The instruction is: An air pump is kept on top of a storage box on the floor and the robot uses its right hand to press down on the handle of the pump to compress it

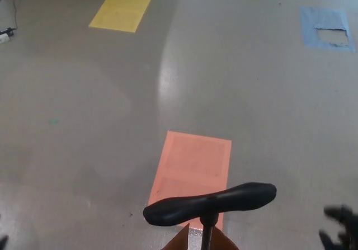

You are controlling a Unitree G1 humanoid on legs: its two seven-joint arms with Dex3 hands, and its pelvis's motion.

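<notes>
Only a sliver of the robot shows: the right hand at the lower right edge, matte black, with thick, blunt-tipped fingers blurred at the frame's border. A tiny dark tip at the lower left corner is too small to identify.

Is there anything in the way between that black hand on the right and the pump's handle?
Nothing visible. The right hand sits off to the right of the pump handle, with only bare floor showing between them.

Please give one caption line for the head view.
Black pump handle untouched, right hand waiting beside it.
</notes>
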